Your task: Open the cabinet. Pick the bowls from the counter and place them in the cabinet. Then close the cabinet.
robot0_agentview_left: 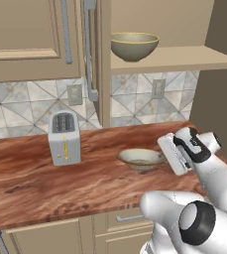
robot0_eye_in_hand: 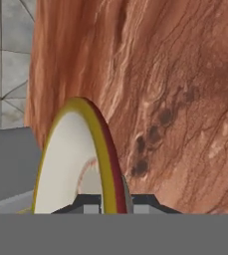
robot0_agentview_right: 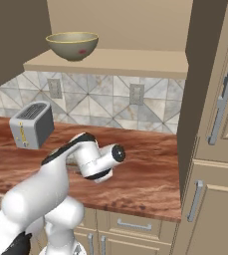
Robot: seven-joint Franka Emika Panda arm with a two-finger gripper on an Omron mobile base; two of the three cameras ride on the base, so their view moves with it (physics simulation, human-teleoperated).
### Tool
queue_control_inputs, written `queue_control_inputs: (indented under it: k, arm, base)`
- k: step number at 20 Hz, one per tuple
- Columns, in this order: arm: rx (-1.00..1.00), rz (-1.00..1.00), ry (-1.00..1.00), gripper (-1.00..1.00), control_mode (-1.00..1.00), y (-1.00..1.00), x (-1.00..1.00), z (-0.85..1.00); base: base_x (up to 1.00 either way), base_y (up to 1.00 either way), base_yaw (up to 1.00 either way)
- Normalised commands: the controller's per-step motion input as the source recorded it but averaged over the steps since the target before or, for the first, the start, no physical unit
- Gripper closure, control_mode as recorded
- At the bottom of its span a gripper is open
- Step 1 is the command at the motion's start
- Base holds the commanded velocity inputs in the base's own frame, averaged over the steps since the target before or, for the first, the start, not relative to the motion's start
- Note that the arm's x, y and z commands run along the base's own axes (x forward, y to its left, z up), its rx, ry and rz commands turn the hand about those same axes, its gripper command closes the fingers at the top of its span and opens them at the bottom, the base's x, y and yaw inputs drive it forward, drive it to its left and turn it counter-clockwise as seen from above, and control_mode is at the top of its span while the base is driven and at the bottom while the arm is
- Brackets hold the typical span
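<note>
Cabinet doors stand swung wide; the shelf front is unobstructed. On the shelf, the deep bowl occupies the left end — the stretch from its 3 o'clock side to the right wall is bare. The left door, seen edge-on with its bar handle, projects over the counter at the bowl's 9 o'clock and limits approach from that side. The toaster stands upright on the counter, well apart from the shallow bowl — bare wood lies between them. In the right base view, the right door bounds the opening at 3 o'clock.
</note>
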Motion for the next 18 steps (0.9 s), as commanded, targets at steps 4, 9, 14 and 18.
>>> queue_control_inputs:
  k: [4, 9, 14, 18]
  arm:
    - [0.00, -0.18, 0.15, 1.00, -1.00, -0.17, -0.04, 0.62]
    - [0.00, -0.17, 0.06, 1.00, -1.00, -0.36, -0.46, 0.52]
    - [-0.01, -0.21, -0.15, 1.00, -1.00, -0.20, -0.46, 0.45]
    - [-0.10, -0.25, -0.23, 1.00, -1.00, -0.11, -0.56, 0.43]
  base:
    - [0.00, 0.00, 0.00]
    - [0.00, 0.00, 0.00]
    - [0.00, 0.00, 0.00]
    - [0.00, 0.00, 0.00]
